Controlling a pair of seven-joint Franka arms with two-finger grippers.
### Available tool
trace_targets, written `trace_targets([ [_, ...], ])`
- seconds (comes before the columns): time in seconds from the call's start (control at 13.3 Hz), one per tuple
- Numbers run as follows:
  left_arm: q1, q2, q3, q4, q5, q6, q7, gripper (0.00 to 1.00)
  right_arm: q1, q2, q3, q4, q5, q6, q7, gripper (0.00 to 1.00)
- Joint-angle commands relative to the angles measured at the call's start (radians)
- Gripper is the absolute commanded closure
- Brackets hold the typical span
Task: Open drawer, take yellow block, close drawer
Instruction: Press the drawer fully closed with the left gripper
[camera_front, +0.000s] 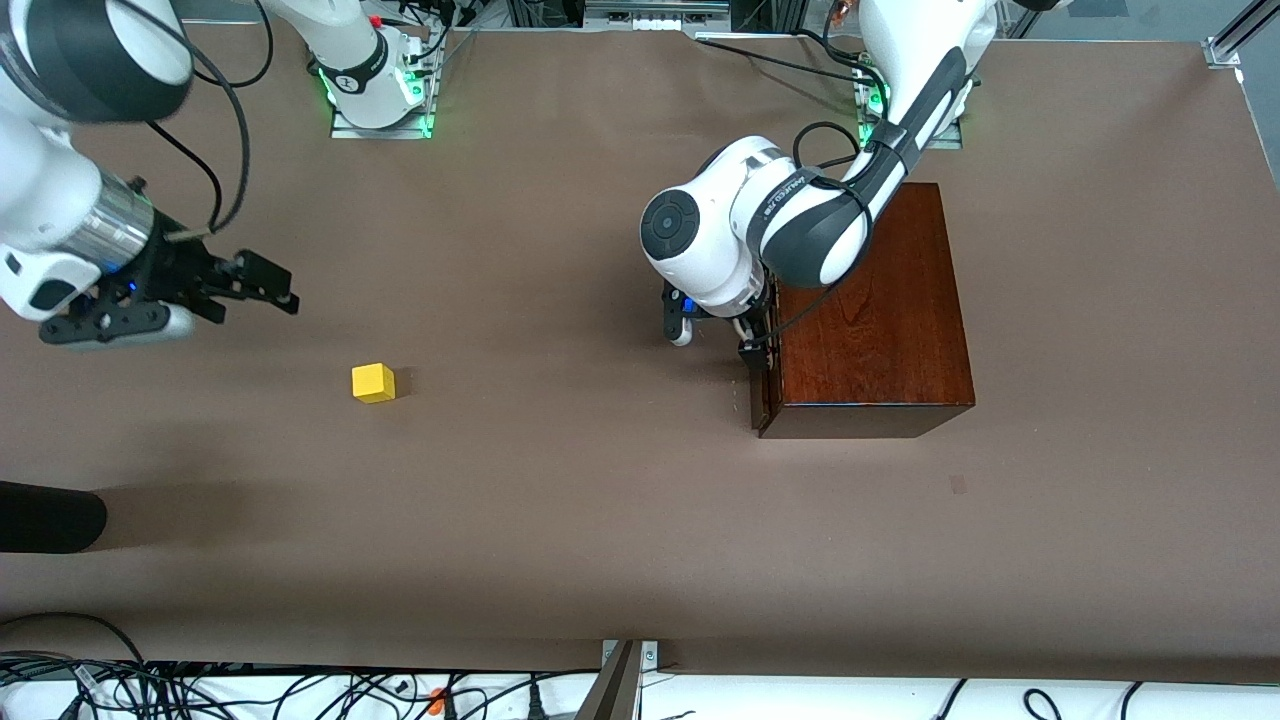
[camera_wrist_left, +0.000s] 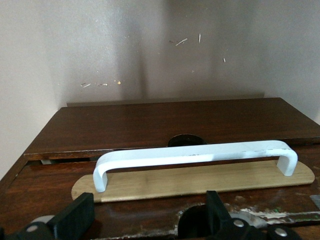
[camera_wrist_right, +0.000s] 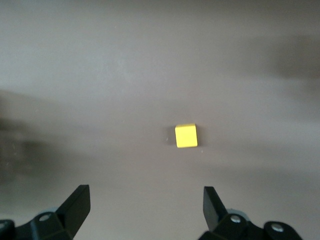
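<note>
The yellow block (camera_front: 373, 382) lies on the brown table toward the right arm's end, outside the box; it also shows in the right wrist view (camera_wrist_right: 186, 136). My right gripper (camera_front: 250, 292) (camera_wrist_right: 145, 205) is open and empty, up over the table beside the block. The dark reddish-brown box (camera_front: 870, 310) stands toward the left arm's end. Its drawer (camera_wrist_left: 165, 200) looks pushed in, or very nearly so. My left gripper (camera_front: 715, 338) is open right in front of the drawer, its fingers (camera_wrist_left: 75, 217) apart just short of the white loop handle (camera_wrist_left: 195, 155), touching nothing.
A black rounded object (camera_front: 50, 515) juts in at the table edge at the right arm's end, nearer the front camera than the block. Cables (camera_front: 200, 690) lie along the nearest table edge. Bare brown table (camera_front: 560, 480) lies between block and box.
</note>
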Motion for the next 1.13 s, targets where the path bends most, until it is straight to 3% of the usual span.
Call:
trace_targets([
  [0.0, -0.009, -0.039, 0.004, 0.002, 0.014, 0.011, -0.033, 0.0, -0.125, -0.048, 0.132, 0.081, -0.042, -0.139, 0.029, 0.0],
  [0.3, -0.004, -0.039, -0.003, 0.144, -0.062, 0.009, -0.102, 0.0, -0.367, -0.047, 0.328, 0.132, -0.048, -0.195, 0.0, 0.0],
  [0.45, 0.005, -0.055, 0.004, 0.21, -0.078, 0.005, -0.153, 0.0, -0.481, -0.047, 0.43, 0.132, -0.108, -0.195, -0.075, 0.0],
  [0.83, 0.16, -0.08, 0.004, 0.342, -0.237, -0.016, -0.182, 0.0, -0.48, -0.048, 0.442, 0.132, -0.127, -0.215, -0.005, 0.0],
  [1.05, 0.227, -0.139, 0.007, 0.349, -0.262, -0.083, -0.19, 0.0, -0.477, -0.048, 0.452, 0.134, -0.169, -0.224, -0.012, 0.0],
])
